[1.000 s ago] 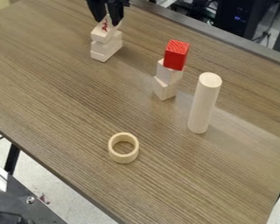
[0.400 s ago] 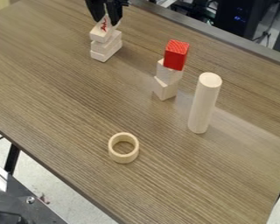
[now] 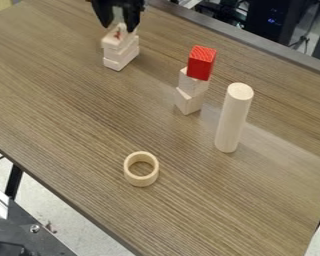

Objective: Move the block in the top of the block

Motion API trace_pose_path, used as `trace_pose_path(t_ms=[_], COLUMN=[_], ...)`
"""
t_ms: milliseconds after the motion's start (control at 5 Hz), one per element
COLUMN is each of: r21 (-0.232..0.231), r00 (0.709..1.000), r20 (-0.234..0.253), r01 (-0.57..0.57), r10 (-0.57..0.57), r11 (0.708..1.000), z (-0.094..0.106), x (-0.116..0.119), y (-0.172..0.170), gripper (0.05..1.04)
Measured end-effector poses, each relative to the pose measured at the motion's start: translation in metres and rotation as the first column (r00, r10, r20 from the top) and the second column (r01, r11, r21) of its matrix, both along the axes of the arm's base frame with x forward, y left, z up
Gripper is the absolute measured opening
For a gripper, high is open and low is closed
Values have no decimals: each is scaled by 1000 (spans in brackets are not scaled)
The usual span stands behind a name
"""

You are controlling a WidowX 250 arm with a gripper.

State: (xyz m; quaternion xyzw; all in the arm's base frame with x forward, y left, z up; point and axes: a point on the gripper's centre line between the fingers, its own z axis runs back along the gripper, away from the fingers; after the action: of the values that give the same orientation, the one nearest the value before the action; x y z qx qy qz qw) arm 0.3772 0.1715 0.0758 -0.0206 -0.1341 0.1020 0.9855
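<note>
Gripper point(image 3: 118, 28): fingers spread apart, i.e. released. Top block point(image 3: 118, 39) w/ red marks approx. under tips, on 2 white blocks point(image 3: 121, 57). Farther from fingers: red block point(image 3: 201, 63) atop 2 pale blocks point(image 3: 191, 92), then upright rod point(image 3: 233, 117), then ring point(image 3: 141, 181), all on tbl. point(image 3: 76, 115)

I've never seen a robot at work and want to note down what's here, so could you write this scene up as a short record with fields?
gripper: black, at the top of the picture, fingers apart, just over the pale stack
pale stack: three pale blocks, one on another; top block bears a red mark
second stack: red block on two pale blocks
cylinder: pale, upright
ring: pale, nearest the camera
surface: brown wood-grain table
</note>
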Motion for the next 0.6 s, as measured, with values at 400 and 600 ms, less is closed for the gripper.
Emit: trace_pose_path(t_ms=[400, 600], r21=[-14, -11], r00=[1000, 999], r20=[1, 35], r01=[8, 7], r10=[-8, -6], r11=[1000, 1000], z=[-2, 13], x=[0, -1], y=[-4, -6], gripper=[1001, 1001])
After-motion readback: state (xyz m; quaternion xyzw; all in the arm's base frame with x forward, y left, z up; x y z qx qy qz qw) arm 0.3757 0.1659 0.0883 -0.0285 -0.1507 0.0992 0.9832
